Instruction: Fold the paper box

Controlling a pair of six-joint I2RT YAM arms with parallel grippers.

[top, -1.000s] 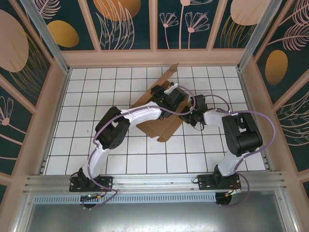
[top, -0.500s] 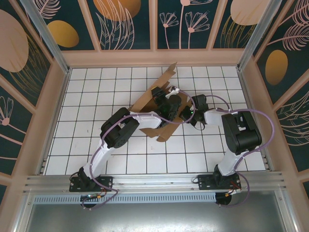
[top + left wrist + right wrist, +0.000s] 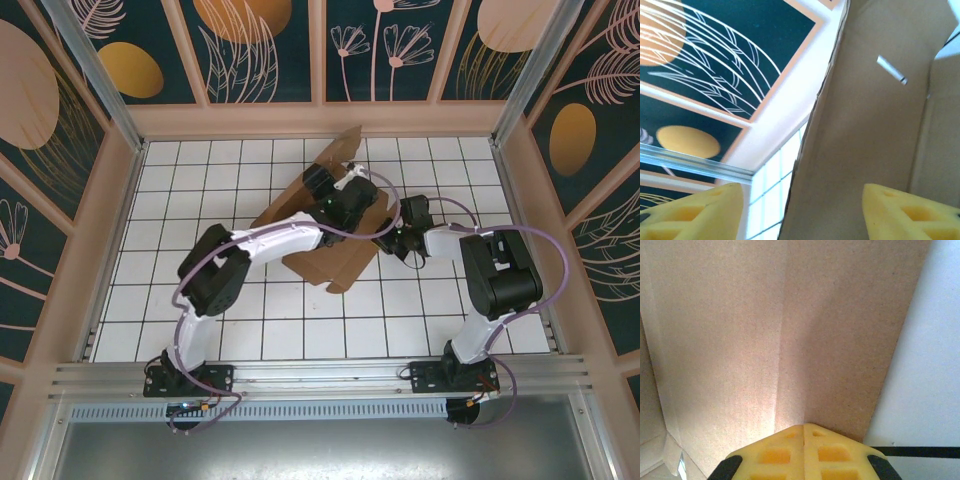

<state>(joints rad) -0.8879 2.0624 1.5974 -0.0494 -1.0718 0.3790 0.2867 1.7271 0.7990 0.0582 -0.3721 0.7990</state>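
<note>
The paper box (image 3: pixel 340 262) lies partly folded on the tiled table (image 3: pixel 200 200), beyond centre. The left gripper (image 3: pixel 802 195), closed a second ago, now stands wide beside a raised panel. The right gripper (image 3: pixel 804 435) remains pinched together against the cardboard.

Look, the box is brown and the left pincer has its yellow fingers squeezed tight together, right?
Not quite. The left pincer has its yellow fingers spread wide apart, not squeezed together, with the paper box just ahead of them. The left wrist view shows it. The box is brown, as you said.
</note>
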